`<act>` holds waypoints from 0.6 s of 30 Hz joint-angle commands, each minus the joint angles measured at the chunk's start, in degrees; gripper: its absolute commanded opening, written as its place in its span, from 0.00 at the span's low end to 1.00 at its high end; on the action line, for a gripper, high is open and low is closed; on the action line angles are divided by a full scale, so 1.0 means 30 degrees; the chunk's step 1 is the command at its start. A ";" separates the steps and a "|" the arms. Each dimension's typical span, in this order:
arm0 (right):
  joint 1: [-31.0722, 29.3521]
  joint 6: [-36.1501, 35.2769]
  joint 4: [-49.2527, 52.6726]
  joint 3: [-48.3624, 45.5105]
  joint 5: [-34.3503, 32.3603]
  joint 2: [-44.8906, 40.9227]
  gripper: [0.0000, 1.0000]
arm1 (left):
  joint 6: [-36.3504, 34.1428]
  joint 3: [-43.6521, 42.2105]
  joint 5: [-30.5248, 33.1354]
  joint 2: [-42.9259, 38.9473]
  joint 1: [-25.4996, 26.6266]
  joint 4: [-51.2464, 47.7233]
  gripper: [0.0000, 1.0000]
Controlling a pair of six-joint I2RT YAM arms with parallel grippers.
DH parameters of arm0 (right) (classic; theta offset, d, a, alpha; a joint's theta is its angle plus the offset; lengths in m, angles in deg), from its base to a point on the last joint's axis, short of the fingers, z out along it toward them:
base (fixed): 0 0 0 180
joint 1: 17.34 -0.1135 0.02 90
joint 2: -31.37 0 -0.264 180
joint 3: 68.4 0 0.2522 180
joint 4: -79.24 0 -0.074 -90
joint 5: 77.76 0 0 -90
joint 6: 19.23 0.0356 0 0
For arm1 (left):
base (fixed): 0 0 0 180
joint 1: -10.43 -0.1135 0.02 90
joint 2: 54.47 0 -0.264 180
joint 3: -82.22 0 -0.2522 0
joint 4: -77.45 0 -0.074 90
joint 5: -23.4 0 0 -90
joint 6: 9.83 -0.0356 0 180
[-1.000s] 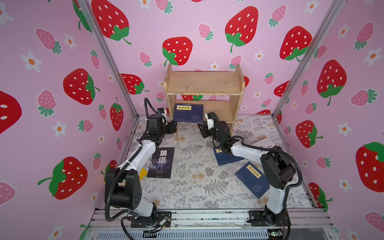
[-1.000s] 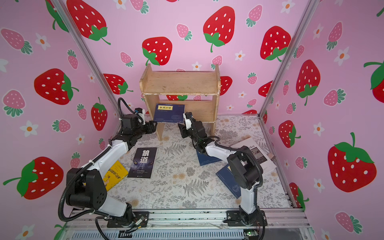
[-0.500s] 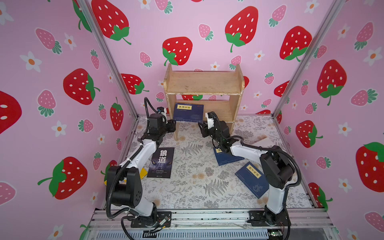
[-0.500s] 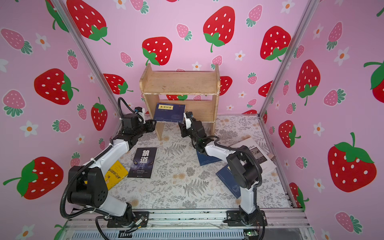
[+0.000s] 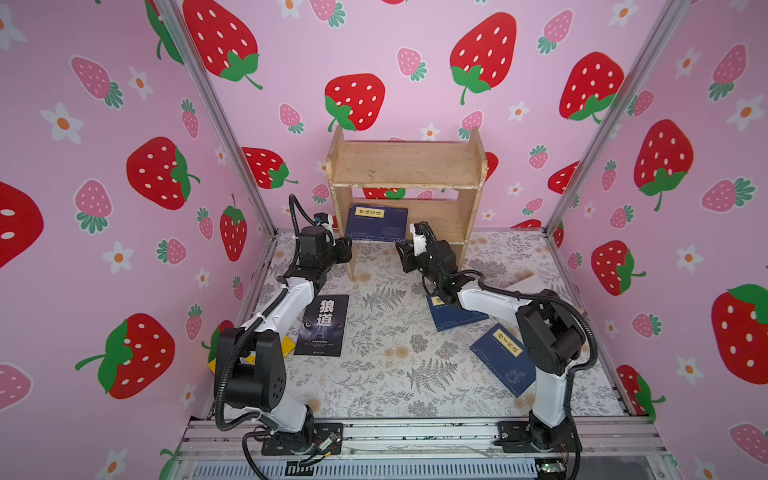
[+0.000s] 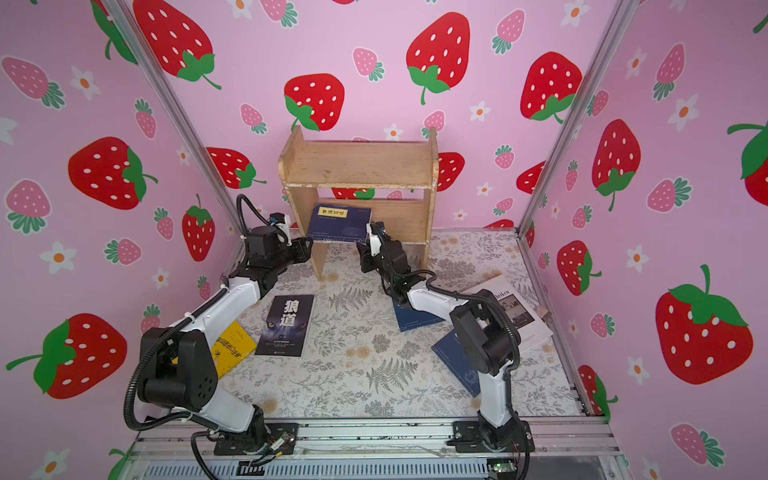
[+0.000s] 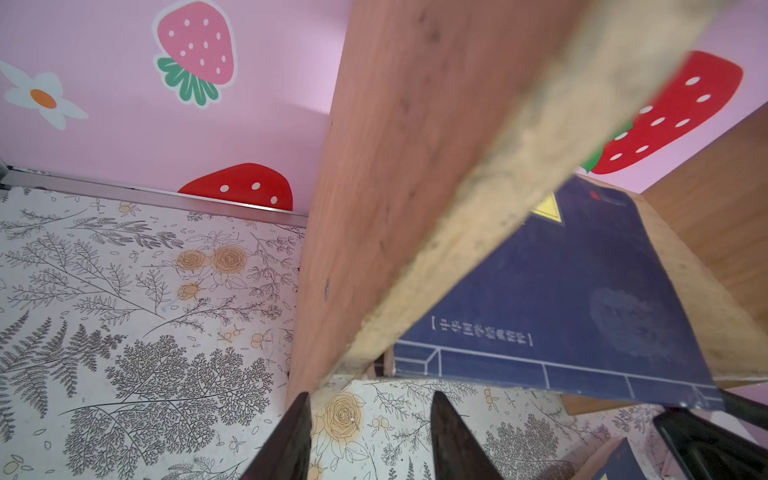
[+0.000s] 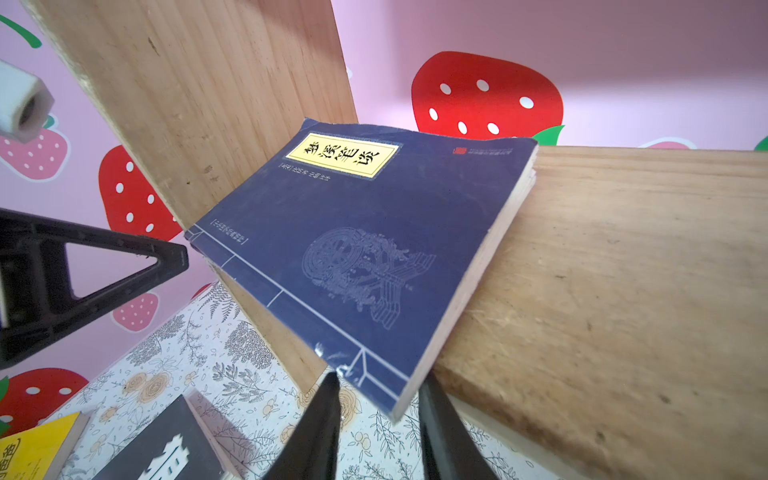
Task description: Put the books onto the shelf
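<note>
at the near left of the desk (image 5: 395, 374) a yellow book (image 6: 232, 345) lies flat, partly hidden under the left arm. just right of it a black book (image 5: 322, 326) with white characters lies face up. farther back, the left end effector (image 7: 372, 399) sits low by the left side panel of the shelf (image 5: 405, 166). its jaws stand partly apart with only the desk's pattern between them, so it has hold of nothing. the shelf stands at the far middle, against the back wall. on its lower tier, at the left end by the side panel, a navy book (image 5: 376, 222) lies face up. its yellow label is toward the wall and its near edge juts past the front of the board. the right end effector (image 8: 380, 382) is at that book's near right corner. its jaws are partly apart with the corner between their tips, and whether they pinch it i cannot tell. right of the middle, a second navy book (image 5: 453, 318) lies flat, partly under the right arm. a third navy book (image 5: 503, 359) lies nearer, beside that arm's elbow. at the far right a white book (image 6: 515, 311) lies flat near the wall.
</note>
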 commanded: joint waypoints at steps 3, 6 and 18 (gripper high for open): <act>0.0036 0.0070 -0.0470 0.0981 -0.0670 0.0375 0.30 | 0.0018 0.0188 0.0532 -0.0331 0.0026 0.0340 0.47; 0.0059 0.0308 -0.0347 0.1155 -0.0712 0.0511 0.30 | 0.0111 0.0020 0.0513 -0.0390 0.0026 0.0424 0.47; 0.0032 0.0900 0.0104 0.1412 -0.0725 0.0696 0.21 | 0.0260 -0.0318 0.0598 -0.0634 0.0031 0.0411 0.47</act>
